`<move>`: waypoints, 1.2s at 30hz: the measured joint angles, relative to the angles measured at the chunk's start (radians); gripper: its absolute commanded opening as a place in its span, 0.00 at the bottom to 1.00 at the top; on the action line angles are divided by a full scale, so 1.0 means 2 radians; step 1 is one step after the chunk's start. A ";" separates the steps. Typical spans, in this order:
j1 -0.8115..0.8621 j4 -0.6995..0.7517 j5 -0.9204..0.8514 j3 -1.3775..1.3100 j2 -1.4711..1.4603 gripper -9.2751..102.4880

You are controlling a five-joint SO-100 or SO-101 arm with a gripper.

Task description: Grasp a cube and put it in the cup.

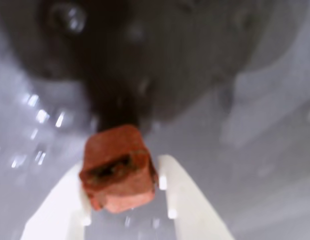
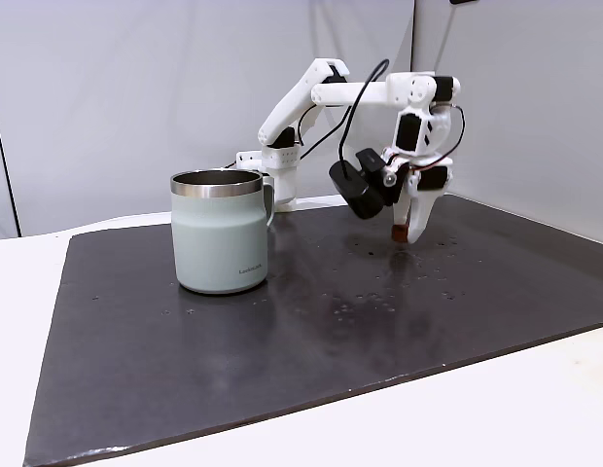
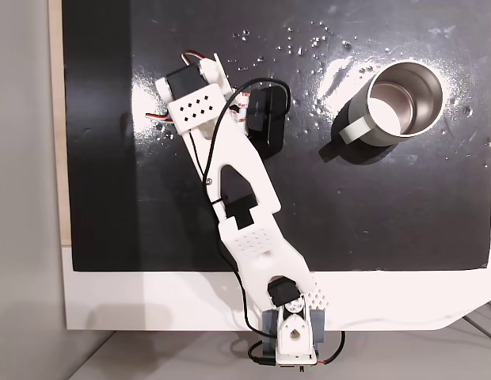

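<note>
Holding the cube [image 1: 119,167] pinched between its two white fingers [image 1: 187,200], the gripper [image 2: 407,232] hangs just above the dark mat [image 2: 311,331] in a fixed view, fingertips pointing down. In the wrist view the reddish-brown cube sits at the centre of the jaws, one finger at its 8 o'clock and the other at its 4 o'clock, both pressed against its sides; its upper face is dented and darkened. In the side-on fixed view the cube shows as a small brown lump [image 2: 401,233] at the very tips, seemingly clear of the mat, though the gap is too small to be sure.

The relation that matters now is cup to gripper. In the side-on fixed view the grey-green mug [image 2: 221,233] stands well apart at 9 o'clock from the gripper, its steel rim higher than the fingertips. In the top-down fixed view the mug [image 3: 404,99] lies at about 3 o'clock from the wrist camera housing [image 3: 265,115], its mouth open and empty, its handle [image 3: 348,131] turned toward the arm.

The grasp looks done, so the carry is next: it likely calls for a lift above the rim before crossing over the mouth. The mat carries scattered droplets [image 3: 309,39].
</note>
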 measured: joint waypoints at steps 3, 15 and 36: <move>-0.001 0.004 -0.002 0.000 0.035 0.15; 0.021 0.013 -0.007 0.010 0.197 0.15; 0.127 0.025 -0.065 0.031 0.328 0.15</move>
